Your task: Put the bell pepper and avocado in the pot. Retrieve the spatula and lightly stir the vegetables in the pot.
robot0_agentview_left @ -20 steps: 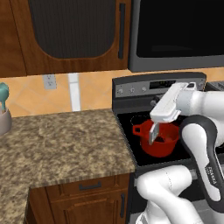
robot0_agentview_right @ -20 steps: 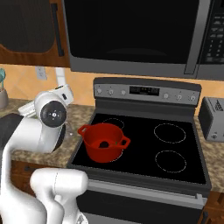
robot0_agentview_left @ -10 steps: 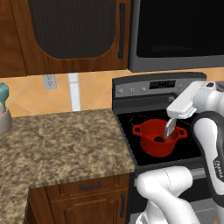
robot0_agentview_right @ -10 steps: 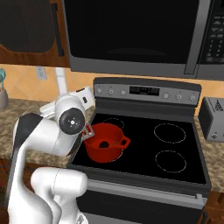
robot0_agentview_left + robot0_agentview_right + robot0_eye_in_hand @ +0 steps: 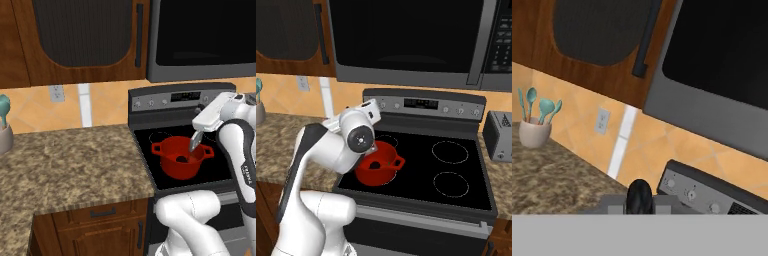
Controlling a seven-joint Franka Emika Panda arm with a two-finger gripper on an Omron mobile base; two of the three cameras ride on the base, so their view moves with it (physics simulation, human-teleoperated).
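The red pot [image 5: 176, 168] stands on the front left burner of the stove, also seen past my arm in the right base view as the pot [image 5: 381, 170]. A dark avocado [image 5: 181, 159] lies inside it. I cannot make out the bell pepper against the pot's red inside. My gripper [image 5: 201, 129] hangs over the pot's right half, shut on the spatula [image 5: 194, 142], whose silver head points down above the pot. In the hand view a dark rounded end of the handle [image 5: 639, 196] rises at the bottom.
A beige holder with teal utensils [image 5: 4, 131] stands far left on the granite counter [image 5: 70, 165]. The microwave [image 5: 406, 40] hangs low above the stove. A toaster [image 5: 499, 136] sits to the right of the stove. The stove's control panel [image 5: 175, 97] is just behind the pot.
My hand has swung rightward across the pot, carrying the spatula head from the pot's left side to its right side. The pot has stayed in place.
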